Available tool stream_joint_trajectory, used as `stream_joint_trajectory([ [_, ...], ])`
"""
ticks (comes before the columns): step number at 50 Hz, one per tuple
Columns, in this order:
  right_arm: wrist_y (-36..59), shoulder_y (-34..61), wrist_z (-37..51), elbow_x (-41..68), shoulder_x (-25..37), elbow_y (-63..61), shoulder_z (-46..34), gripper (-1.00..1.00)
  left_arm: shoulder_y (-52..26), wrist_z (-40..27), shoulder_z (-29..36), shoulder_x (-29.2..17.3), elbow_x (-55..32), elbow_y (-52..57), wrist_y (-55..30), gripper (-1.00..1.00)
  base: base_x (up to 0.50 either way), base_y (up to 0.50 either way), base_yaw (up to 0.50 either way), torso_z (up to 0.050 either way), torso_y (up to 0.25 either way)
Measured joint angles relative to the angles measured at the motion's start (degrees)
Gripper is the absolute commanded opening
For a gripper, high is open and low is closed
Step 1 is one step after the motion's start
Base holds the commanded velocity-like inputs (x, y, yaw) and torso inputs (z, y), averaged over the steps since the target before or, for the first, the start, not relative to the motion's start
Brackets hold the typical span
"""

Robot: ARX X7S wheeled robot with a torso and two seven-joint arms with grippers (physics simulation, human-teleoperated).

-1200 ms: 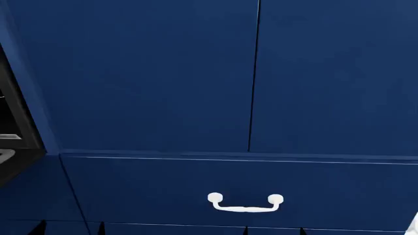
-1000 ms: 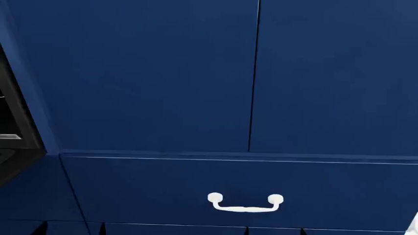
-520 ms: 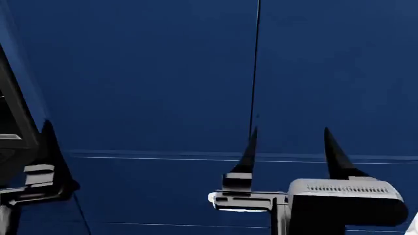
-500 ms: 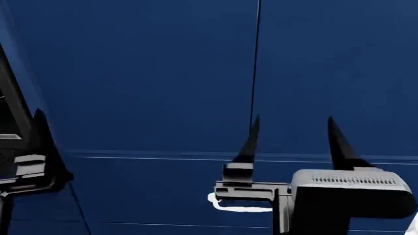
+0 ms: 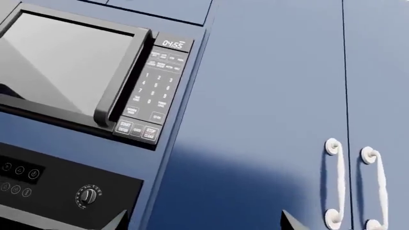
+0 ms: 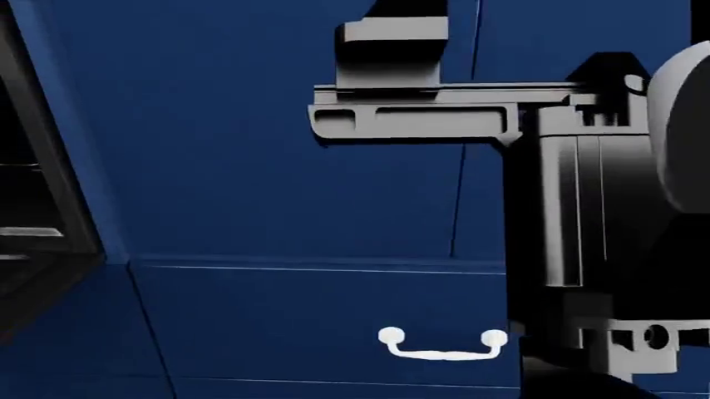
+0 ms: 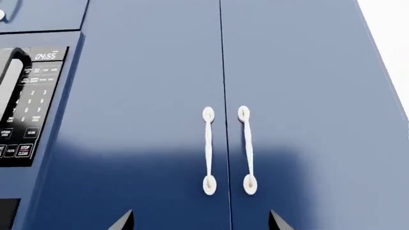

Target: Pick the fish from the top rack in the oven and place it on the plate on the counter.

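Neither the fish nor the wooden plate was in view; this looked like the approach stage. The right tool (image 7: 199, 221) stood spread and empty before the tall navy blue cabinet doors (image 7: 153, 96), the left tool (image 5: 204, 223) likewise. Next, turn toward the black oven (image 6: 33, 208).

Navy blue cabinets (image 7: 153, 120), flat-fronted, fill the frame. Two tall doors meet at a thin seam, with paired white vertical handles (image 7: 227, 151) at centre. Built-in microwave (image 5: 76, 72), grey door and keypad, at upper left; black control panel with knob (image 5: 87, 195) beneath. Drawer with white handle (image 6: 444, 345) at lower centre.
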Motion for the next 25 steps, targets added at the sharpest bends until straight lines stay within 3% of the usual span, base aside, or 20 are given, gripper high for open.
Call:
stream_joint_trajectory([
  [25,3.2,8.0,10.9,15.9,3.4,-1.3,0.4,1.00,-8.8,-9.6,0.9,-4.4,-12.3,0.1,-3.0,1.00,0.00,0.50,0.00,0.000,0.000],
])
